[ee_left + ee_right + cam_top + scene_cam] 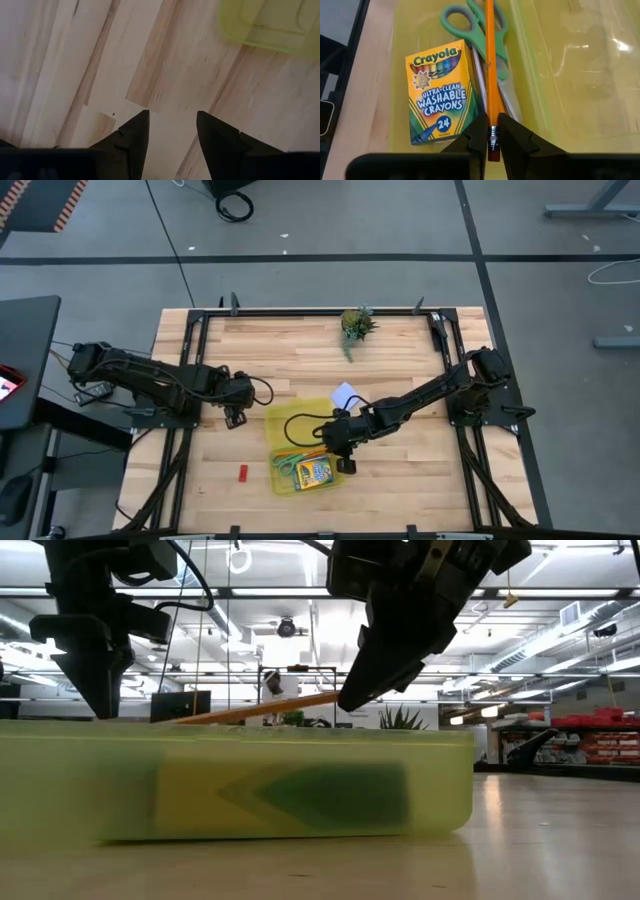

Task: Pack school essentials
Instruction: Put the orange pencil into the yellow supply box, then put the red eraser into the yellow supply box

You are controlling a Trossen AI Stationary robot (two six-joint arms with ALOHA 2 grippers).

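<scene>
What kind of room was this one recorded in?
Probably a lab or workshop: a butcher-block table on a metal frame, grey floor with taped lines, strip ceiling lights and shelving behind. The right gripper holds a pencil.

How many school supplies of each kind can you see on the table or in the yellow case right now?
Scissors: 1
Pencils, one held in the right claw: 2
Crayon box: 1
Note pad: 1
Red eraser: 1
Total: 6

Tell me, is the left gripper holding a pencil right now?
No, the left gripper is open over bare wood with nothing between its fingers; the right gripper holds an orange pencil.
</scene>
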